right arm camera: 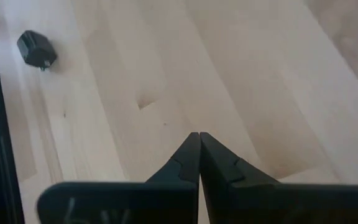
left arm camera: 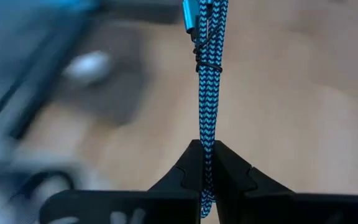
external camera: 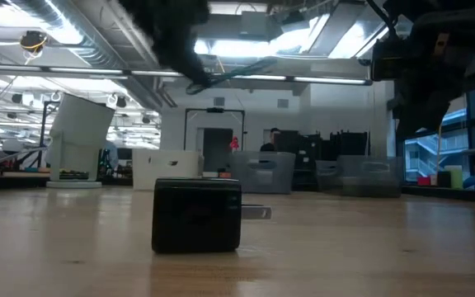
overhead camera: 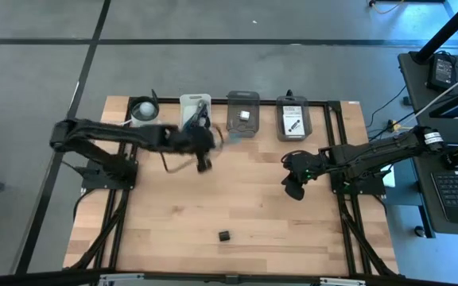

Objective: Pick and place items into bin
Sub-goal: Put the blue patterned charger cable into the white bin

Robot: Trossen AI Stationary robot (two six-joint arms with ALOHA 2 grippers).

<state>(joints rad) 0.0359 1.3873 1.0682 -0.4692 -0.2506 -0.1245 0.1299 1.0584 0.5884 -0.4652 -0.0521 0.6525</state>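
The pale wooden table [overhead camera: 237,199] carries a row of four containers along its far edge. The left gripper [overhead camera: 203,151] hangs just in front of the white bin [overhead camera: 195,105], second in that row, its fingers pinching a teal-and-black braided cable [left arm camera: 207,93]. The cable's long axis runs straight out from the fingertips, so I judge the white bin the likely drop. That bin already holds something dark I cannot identify; the clear bin [overhead camera: 243,111] beside it holds a small white cube [overhead camera: 245,115]. The right gripper [overhead camera: 293,185], fingers pressed together on nothing, waits well right of the white bin. The small black block [overhead camera: 224,235] lies far nearer the front edge.
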